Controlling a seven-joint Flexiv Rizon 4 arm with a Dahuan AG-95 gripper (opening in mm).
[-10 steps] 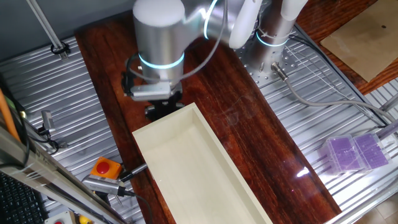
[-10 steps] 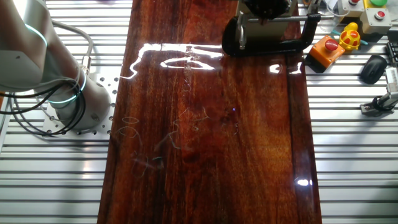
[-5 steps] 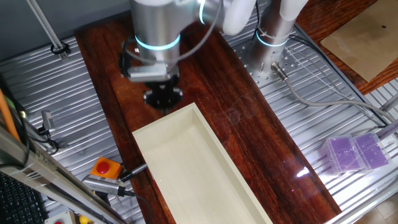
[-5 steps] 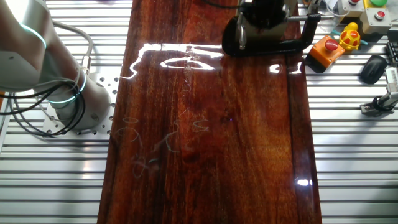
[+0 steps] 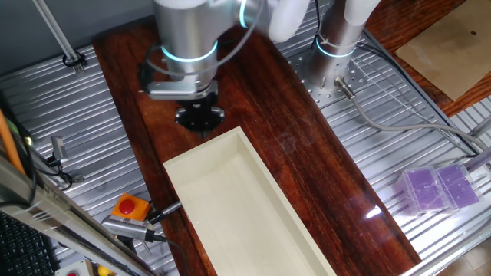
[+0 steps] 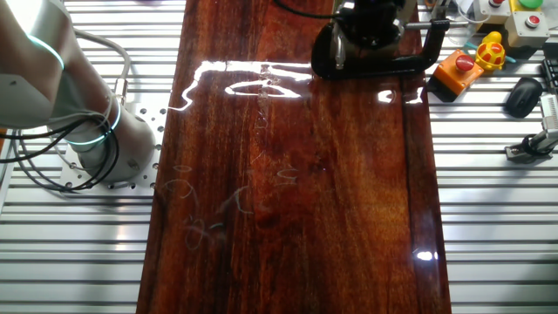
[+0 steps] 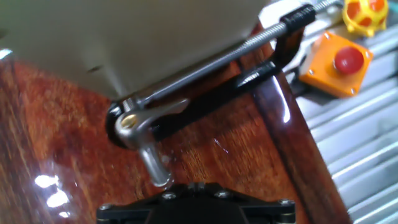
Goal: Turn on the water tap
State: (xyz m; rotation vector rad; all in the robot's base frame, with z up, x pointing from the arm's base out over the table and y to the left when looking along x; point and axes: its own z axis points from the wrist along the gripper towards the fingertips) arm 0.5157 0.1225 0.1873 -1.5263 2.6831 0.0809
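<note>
Hand view: gripper [image 7: 198, 198] body is seen at the bottom edge only; fingers show there too, closed. Just beyond it the tap [image 7: 144, 138], a small metal fitting with its spout pointing toward the camera, is held in the C-clamp [image 7: 249, 73] on the wood table [image 7: 56, 118]. No writing legible. Past the clamp an orange box [image 7: 336, 65] with a red button is seen on the slatted metal. In one fixed view a cream tray [image 5: 238, 211] is shown empty beside the arm; a purple box [image 5: 441, 188] lies well apart.
</note>
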